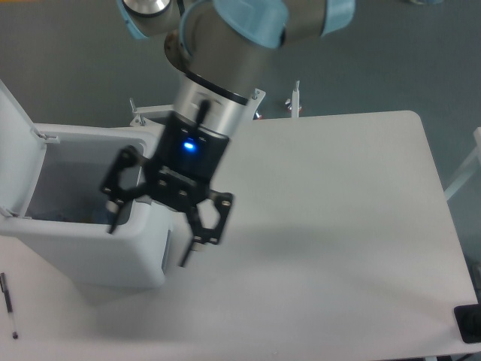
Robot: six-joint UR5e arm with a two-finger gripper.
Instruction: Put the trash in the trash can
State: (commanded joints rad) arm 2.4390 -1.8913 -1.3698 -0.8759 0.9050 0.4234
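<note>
The trash can [75,252] is a boxy white bin at the table's left edge, with its lid [15,143] swung up and open. Low inside it lies a dim pale-blue shape, the trash [79,212], mostly hidden behind the front wall. My gripper [148,242] hangs open over the can's right wall. One finger [114,219] is over the opening and the other finger [189,252] is outside it, above the table. Nothing is between the fingers.
A thin black pen [9,304] lies on the white table [323,226] in front of the can at the far left. A small black object [470,323] sits at the table's lower right corner. A metal bracket [294,101] stands behind the table's back edge.
</note>
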